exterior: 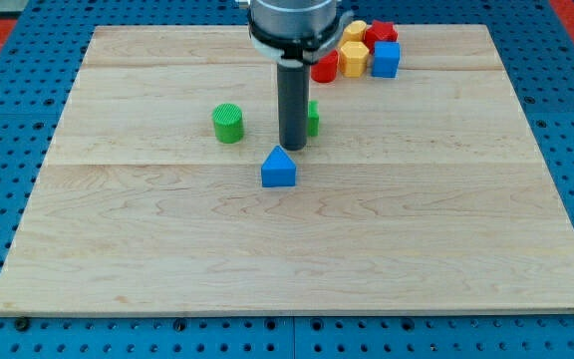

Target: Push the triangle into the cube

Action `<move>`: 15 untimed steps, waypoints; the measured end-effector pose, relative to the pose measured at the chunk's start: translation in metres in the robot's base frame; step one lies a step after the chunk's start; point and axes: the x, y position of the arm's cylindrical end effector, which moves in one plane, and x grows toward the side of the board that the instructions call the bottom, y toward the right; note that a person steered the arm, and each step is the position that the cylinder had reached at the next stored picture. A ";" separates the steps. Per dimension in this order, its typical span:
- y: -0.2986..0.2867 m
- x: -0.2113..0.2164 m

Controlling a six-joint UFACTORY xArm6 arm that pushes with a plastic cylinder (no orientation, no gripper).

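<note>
My tip [293, 147], a bare rod with no claw to open or close, sits just behind the blue triangular block [278, 169]; blue cube [386, 59] lies well off toward the view's upper right.

No legible text (nor numbers) anywhere

Tip [293, 147] sitting just behind blue triangle [278, 168], nearly touching. Green block [312, 118] hiding partly behind rod, blocking way toward view's right. Green cylinder [228, 123] standing near on view's left, with gap between it and rod. Pile crowding view's top: red block [325, 67], yellow blocks [354, 56], red star-like block [381, 33], blue cube [386, 59], all touching. Board [297, 259] lying wide open below triangle, and along both sides.
</note>
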 end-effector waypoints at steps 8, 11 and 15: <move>0.005 0.068; 0.120 -0.013; 0.140 -0.079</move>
